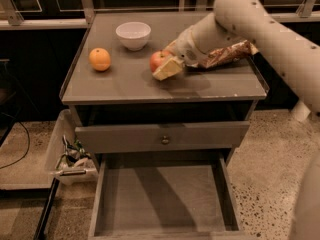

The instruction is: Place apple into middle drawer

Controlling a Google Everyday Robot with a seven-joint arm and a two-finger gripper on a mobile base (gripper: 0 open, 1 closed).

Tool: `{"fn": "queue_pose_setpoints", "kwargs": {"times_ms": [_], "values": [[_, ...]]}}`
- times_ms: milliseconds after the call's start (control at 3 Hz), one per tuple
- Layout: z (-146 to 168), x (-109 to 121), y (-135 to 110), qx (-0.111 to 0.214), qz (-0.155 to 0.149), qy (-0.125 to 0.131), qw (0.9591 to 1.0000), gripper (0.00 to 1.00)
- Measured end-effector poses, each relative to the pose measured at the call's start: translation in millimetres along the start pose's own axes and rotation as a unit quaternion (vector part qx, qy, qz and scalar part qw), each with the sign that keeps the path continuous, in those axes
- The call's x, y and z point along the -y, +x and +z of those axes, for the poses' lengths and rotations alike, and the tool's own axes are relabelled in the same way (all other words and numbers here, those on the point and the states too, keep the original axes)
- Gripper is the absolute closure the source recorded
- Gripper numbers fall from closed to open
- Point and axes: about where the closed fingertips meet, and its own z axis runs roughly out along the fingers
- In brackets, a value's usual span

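cabinet top [115, 84]: flat grey slab with a thin raised edge, carrying everything listed before the drawers
orange [100, 59]: plain round orange fruit, left part of the top, well apart from the gripper
bowl [133, 35]: small white round ceramic bowl, back of the top, behind and left of the apple
snack bag [227, 54]: crinkly brown-and-red foil bag, lying flat at the right rear, partly hidden by the arm
arm [260, 29]: thick off-white tube, entering from the right edge, reaching down and left across the snack bag
apple [157, 59]: round, red with a yellowish patch — near the middle of the cabinet top, right of the orange, in front of the bowl; not in the drawer
gripper [168, 69]: pale cream wedge at the arm's tip, just above the cabinet top, touching the apple's right-front side
gripper state: cannot tell — contact with the apple visible, actual clamp not
drawer front [125, 136]: grey wooden panel, shut, just below the top
knob [165, 140]: small round brass knob, centre of the drawer front
middle drawer [160, 199]: wide shallow grey wooden drawer, pulled out below the drawer front, flat floor and low side walls in view, well below the apple
bin [54, 144]: pale plastic tub on the speckled ground, left of the cabinet, crumpled items inside
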Motion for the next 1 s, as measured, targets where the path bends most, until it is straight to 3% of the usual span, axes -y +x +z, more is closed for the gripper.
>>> {"fn": "queue_pose_setpoints", "kwargs": {"times_ms": [333, 667, 1000], "values": [[-53, -38, 10, 0.019, -0.016, 0.019, 0.9995, 1.00], [-91, -93, 23, 0.042, -0.046, 0.023, 0.9978, 1.00], [-117, -146, 64, 0.037, -0.055, 0.027, 0.9974, 1.00]]}}
